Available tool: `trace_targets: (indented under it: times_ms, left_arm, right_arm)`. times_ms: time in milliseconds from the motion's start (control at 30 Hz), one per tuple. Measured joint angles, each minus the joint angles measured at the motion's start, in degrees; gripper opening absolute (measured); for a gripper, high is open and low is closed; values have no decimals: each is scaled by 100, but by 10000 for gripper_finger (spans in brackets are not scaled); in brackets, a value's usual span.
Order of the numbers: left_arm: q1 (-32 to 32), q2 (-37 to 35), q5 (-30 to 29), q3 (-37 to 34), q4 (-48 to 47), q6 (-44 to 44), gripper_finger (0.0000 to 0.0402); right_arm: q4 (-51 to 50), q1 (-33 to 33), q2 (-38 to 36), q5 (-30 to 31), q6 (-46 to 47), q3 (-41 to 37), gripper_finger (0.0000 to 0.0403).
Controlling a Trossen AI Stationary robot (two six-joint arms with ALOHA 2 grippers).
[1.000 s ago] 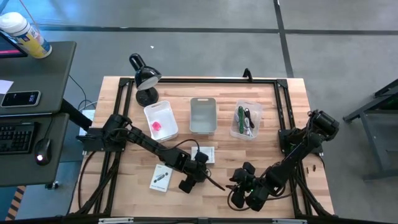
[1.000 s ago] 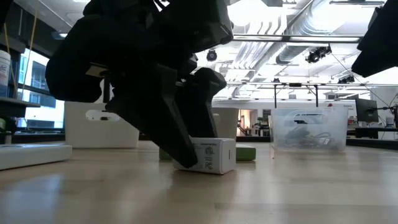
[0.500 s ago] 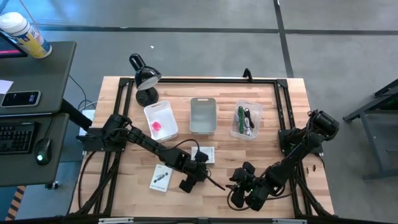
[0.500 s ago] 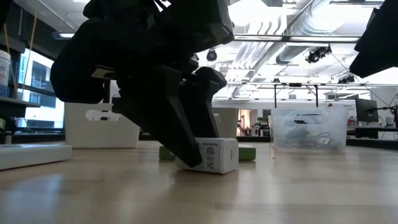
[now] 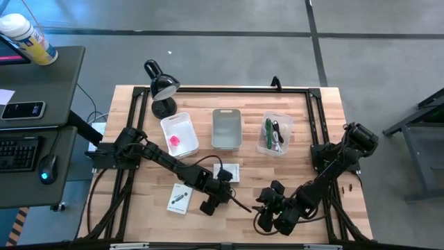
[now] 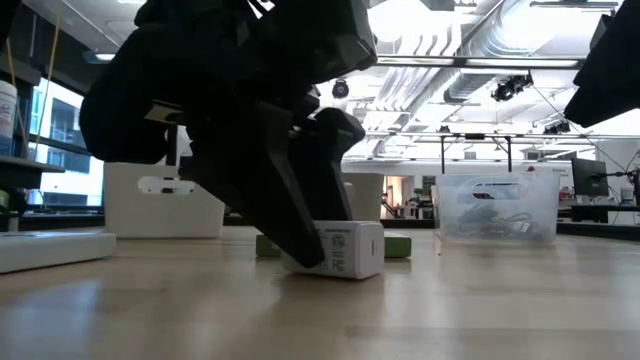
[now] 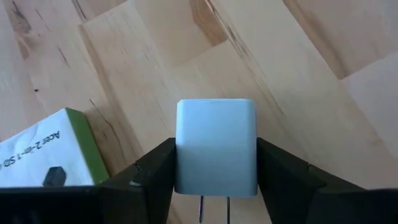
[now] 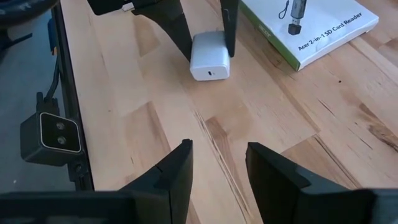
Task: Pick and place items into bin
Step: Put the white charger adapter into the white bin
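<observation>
The white cube is a small plug block, and it lies on the table between the fingers of my left gripper, which is shut on it. Its prongs point back into the gripper. The low view shows the white cube on the wood. One white flat packet with a green edge lies right behind it. The other packet lies nearer the table's left. My right gripper hovers open, a little to the cube's near right. The pink cube lies in the white bin. Green, black and white cords fill the clear bin. My left gripper pinches the white cube by its two opposite side faces between both fingers. The fingers slant down from the table's left. The cube's underside rests on the table.
Three bins stand in a row at the far side: a white bin, a grey bin and a clear bin. A black lamp stands at the far left corner. Bare wood lies between the two grippers.
In the low view my left gripper's finger has pressed in closer against the white cube. The cube has shifted slightly toward the table's right and stays on the wood.
</observation>
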Motion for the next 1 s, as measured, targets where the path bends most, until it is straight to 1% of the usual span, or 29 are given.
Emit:
trace_targets:
  times_ms: [167,467,600,700,800,1000]
  left_arm:
    - [-2,0,133,0,3,-110,178]
    - [0,-3,417,4,5,-166,187]
    - [-1,-7,488,176,-41,-160,188]
    - [0,-7,482,435,-216,-36,188]
    - [0,-7,449,822,-647,267,188]
    - [4,-7,-16,1666,-1799,868,188]
  right_arm:
    - [-4,1,0,0,0,0,139]
    - [-7,1,0,2,0,0,139]
    - [-7,1,0,2,0,0,139]
    - [-7,0,0,-19,6,0,139]
    - [-12,30,0,-67,15,0,139]
    - [-258,167,2,-189,251,0,139]
